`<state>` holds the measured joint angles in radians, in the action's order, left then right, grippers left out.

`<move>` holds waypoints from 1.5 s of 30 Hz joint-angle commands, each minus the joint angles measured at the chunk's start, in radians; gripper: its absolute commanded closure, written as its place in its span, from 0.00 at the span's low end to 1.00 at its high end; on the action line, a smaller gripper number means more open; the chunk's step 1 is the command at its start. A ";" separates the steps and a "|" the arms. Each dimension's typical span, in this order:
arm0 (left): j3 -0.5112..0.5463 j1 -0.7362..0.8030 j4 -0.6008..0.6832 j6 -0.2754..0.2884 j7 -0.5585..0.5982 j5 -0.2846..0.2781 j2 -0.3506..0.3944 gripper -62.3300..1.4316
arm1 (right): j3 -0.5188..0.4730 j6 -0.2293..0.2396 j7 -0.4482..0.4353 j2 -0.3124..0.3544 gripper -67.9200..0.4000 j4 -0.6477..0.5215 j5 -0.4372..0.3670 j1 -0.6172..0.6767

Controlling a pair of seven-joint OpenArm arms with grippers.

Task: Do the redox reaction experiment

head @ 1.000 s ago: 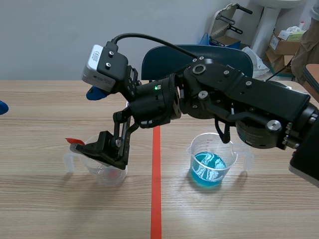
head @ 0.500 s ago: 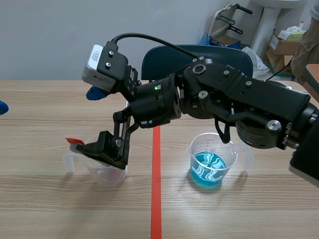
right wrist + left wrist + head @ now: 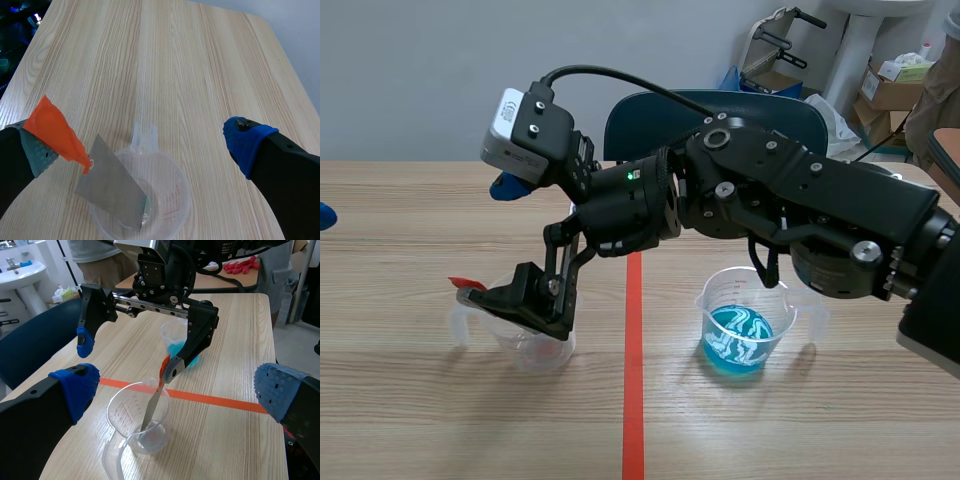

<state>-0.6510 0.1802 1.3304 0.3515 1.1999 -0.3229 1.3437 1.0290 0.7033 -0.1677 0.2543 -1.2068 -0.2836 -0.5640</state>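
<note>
My right arm reaches across to the left, and its gripper (image 3: 488, 240) stands open over an empty clear beaker (image 3: 525, 338). A flat metal sheet (image 3: 112, 182) leans in that beaker (image 3: 150, 205). Its orange tag (image 3: 55, 130) rests against the grey-green pad of one finger, and the blue-padded finger is far off to the other side. The left wrist view shows the same sheet (image 3: 152, 407) and my open left gripper (image 3: 177, 390) just short of the beaker (image 3: 142, 427). A second beaker with blue liquid (image 3: 740, 328) stands right of the tape line.
An orange-red tape line (image 3: 633, 390) runs down the table's middle. A blue chair (image 3: 640, 115) stands behind the table and cardboard boxes (image 3: 895, 85) sit at the back right. A person (image 3: 100, 260) stands beyond the table. One blue left fingertip (image 3: 324, 215) shows at the left edge.
The right arm has edged very slightly left and up, the metal sheet's tag with it. Both beakers stay put.
</note>
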 commanded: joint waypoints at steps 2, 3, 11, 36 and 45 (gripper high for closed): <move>0.014 -0.006 0.011 0.001 0.011 -0.011 0.000 0.00 | -0.001 0.000 -0.015 -0.011 0.00 -0.014 -0.015 -0.012; 0.014 -0.006 0.011 0.001 0.011 -0.011 0.000 0.00 | -0.001 0.000 -0.015 -0.011 0.00 -0.014 -0.015 -0.012; 0.014 -0.006 0.011 0.000 0.011 -0.011 0.000 0.00 | -0.001 0.000 -0.015 -0.011 0.00 -0.014 -0.015 -0.012; 0.014 -0.006 0.011 -0.002 0.011 -0.011 0.000 0.00 | -0.001 0.000 -0.015 -0.011 0.00 -0.014 -0.015 -0.012; 0.014 -0.006 0.011 -0.002 0.011 -0.011 0.000 0.00 | -0.013 -0.002 -0.042 0.053 0.00 -0.060 -0.092 0.002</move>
<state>-0.6510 0.1802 1.3304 0.3504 1.1999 -0.3229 1.3437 1.0290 0.7033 -0.1913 0.2878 -1.2301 -0.3637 -0.5621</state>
